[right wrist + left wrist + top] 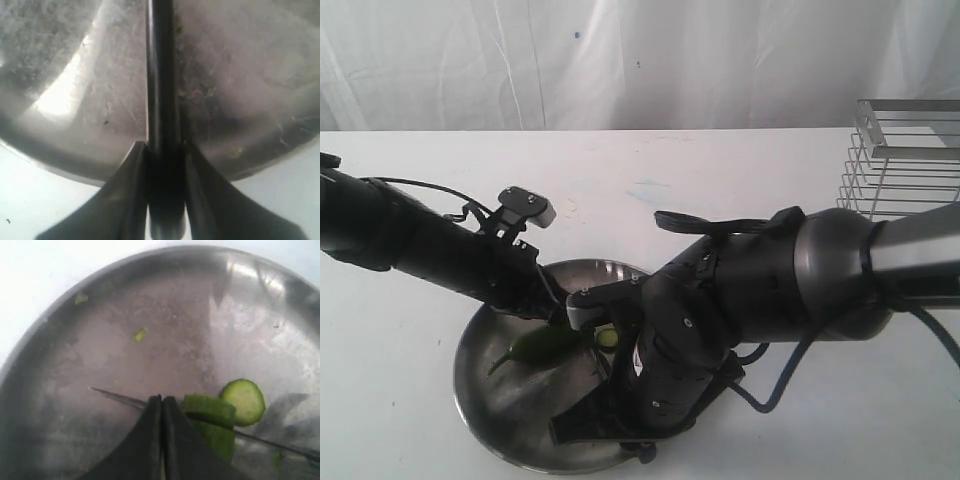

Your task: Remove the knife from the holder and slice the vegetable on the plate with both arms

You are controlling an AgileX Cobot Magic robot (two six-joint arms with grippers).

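Note:
The plate (480, 385) holds the green vegetable (545, 345). In the left wrist view the vegetable (212, 417) has a round slice (245, 401) lying beside its cut end. My left gripper (161, 399) is shut, its fingers pressed together with nothing between them, right beside the vegetable's cut end. The knife's thin blade (117, 397) runs across the plate under them and through the vegetable. My right gripper (163, 147) is shut on the knife's black handle (162, 195), over the plate's rim (60, 165). The holder (905, 160) stands at the far right.
Small green scraps (141, 333) lie on the plate's floor. The bulky right arm (770, 290) hangs over the plate's right half and hides it in the exterior view. White tabletop (720, 170) surrounds the plate, with a white curtain behind.

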